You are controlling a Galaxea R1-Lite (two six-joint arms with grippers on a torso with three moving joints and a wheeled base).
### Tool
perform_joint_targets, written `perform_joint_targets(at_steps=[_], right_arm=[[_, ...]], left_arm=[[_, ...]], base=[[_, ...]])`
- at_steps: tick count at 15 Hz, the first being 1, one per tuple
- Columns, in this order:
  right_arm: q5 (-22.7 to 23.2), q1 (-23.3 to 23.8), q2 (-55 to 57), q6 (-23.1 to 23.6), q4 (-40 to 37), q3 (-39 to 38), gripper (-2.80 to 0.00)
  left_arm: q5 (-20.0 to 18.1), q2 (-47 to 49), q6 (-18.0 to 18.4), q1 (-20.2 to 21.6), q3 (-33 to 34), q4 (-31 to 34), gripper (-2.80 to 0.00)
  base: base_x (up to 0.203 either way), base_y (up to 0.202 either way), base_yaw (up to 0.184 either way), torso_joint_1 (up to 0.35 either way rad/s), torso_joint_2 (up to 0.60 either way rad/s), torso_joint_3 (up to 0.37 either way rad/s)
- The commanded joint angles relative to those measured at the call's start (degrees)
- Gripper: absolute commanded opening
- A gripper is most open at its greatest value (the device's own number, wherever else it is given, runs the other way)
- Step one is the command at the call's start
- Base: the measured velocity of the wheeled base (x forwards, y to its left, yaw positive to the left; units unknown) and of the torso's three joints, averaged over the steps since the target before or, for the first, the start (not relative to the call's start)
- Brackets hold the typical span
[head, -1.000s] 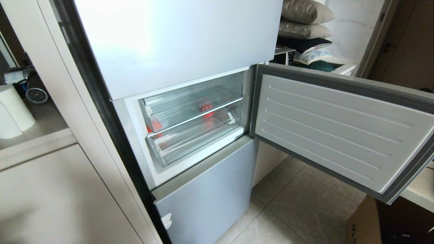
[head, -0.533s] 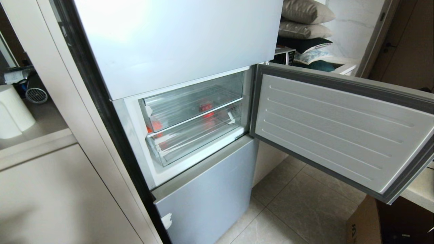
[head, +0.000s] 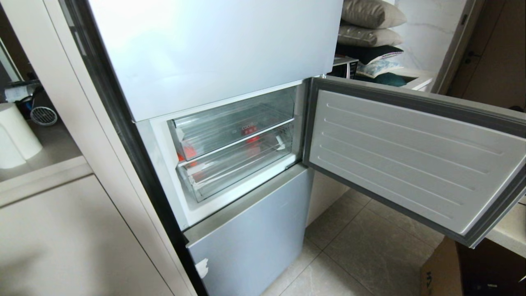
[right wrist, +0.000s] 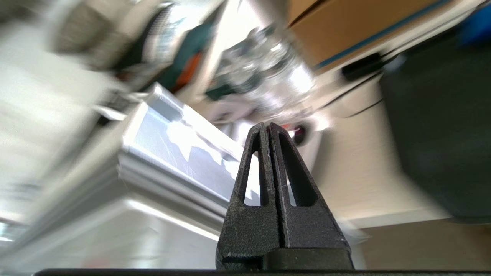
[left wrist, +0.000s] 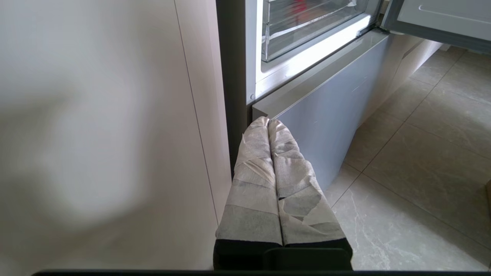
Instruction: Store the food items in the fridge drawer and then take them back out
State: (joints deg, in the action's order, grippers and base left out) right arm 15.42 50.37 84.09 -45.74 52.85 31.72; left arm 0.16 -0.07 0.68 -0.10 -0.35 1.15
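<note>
Fridge door [head: 411,164] swung wide to the right; two clear bins stacked inside, the lower being the drawer [head: 238,168], pushed in, its long axis running across the opening. Red food items [head: 251,138] show dimly through the plastic (which bin holds them, cannot tell). Left gripper [left wrist: 268,122], fingers together and empty, hangs low by the fridge's left edge, below the drawer; right gripper [right wrist: 267,125], also closed and empty, faces away toward clutter, so left looks nearer.

Nothing in the head view has changed.

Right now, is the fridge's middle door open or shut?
Open: the door is swung wide to the right, leaving the clear drawers exposed.
</note>
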Motion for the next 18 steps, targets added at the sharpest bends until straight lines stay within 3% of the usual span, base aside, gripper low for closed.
perform_joint_targets(at_steps=[1,4,8,10,15,18], right_arm=[[8.98,2.46,7.57,-9.36,-1.78,5.6,-2.8],[13.37,4.37,13.64,-17.27,-6.15,14.49,-2.8],[20.95,4.59,21.34,-19.73,-7.06,22.45,-2.8],[26.9,4.58,24.77,-20.81,-9.01,26.08,-2.8],[38.82,4.42,28.66,-21.3,-10.01,28.91,-2.8],[44.42,4.55,26.34,-22.22,-10.15,24.99,-2.8]], left_arm=[[0.02,0.0,0.02,0.01,0.0,0.0,-2.8],[0.02,0.0,0.02,0.01,0.0,0.0,-2.8],[0.02,-0.01,0.02,0.01,0.0,0.0,-2.8],[0.02,-0.01,0.02,0.01,0.0,0.0,-2.8],[0.02,0.07,0.02,0.01,0.0,0.0,-2.8],[0.02,0.07,0.02,0.01,0.0,0.0,-2.8]], base=[[0.0,0.0,0.0,0.0,0.0,0.0],[0.0,0.0,0.0,0.0,0.0,0.0],[0.0,0.0,0.0,0.0,0.0,0.0],[0.0,0.0,0.0,0.0,0.0,0.0],[0.0,0.0,0.0,0.0,0.0,0.0],[0.0,0.0,0.0,0.0,0.0,0.0]])
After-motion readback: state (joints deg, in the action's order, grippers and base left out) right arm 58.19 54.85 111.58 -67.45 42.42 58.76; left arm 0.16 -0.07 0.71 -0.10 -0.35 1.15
